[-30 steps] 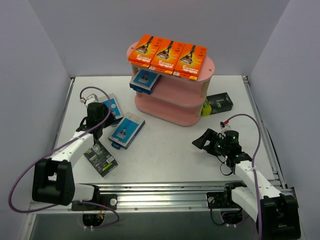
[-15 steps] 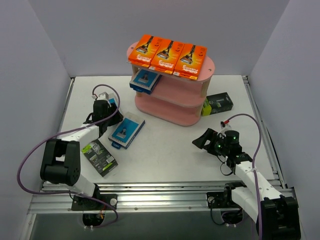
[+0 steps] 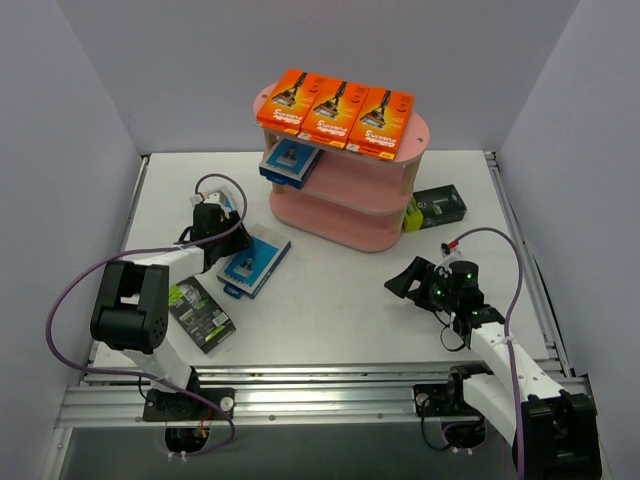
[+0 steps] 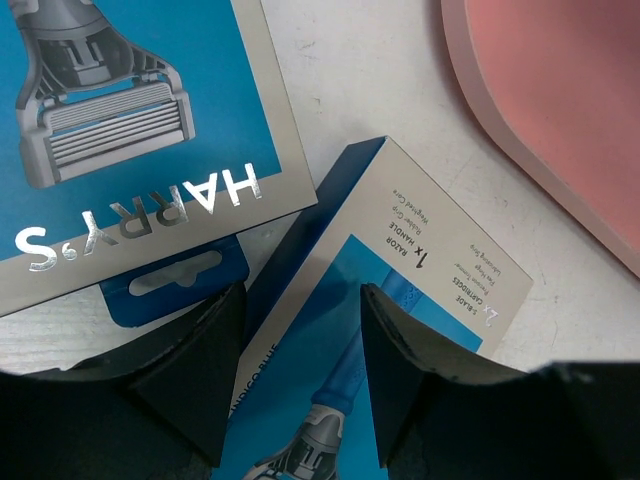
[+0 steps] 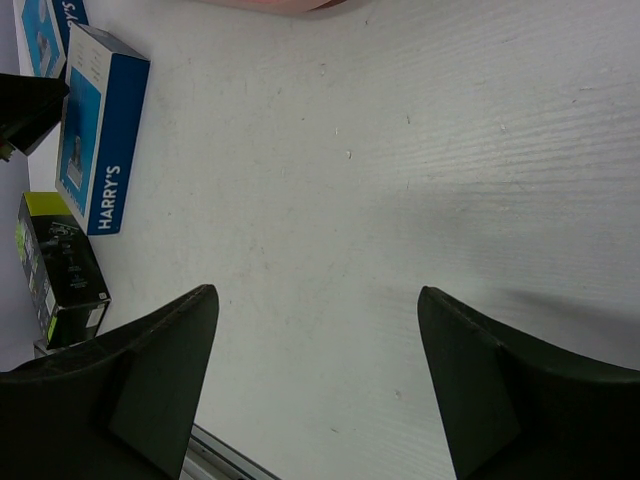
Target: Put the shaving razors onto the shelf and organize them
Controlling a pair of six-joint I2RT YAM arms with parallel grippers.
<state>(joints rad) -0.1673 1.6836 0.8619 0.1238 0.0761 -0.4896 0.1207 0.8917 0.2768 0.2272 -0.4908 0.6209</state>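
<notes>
A: Overhead, what is sorted already?
B: Three orange packs (image 3: 335, 110) are lined on the shelf's (image 3: 360, 185) top tier; two blue packs (image 3: 254, 260) are left near the table's (image 3: 330, 310) left edge.
A: Left wrist?
B: The left gripper (image 4: 300, 295) is spread over the edge of one of the blue packs (image 4: 410, 260), presumably for grasping.
A: Right wrist?
B: The right gripper (image 5: 315, 300) is held wide, empty, parked above the table.

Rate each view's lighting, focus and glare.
Top external: even light, sharp, soft shadow beneath the shelf. Left wrist: the left gripper close and dark, silver lettering on the blue-and-white pack glinting. Right wrist: table grain crisp, a soft shadow at right beside the dark right gripper.
</notes>
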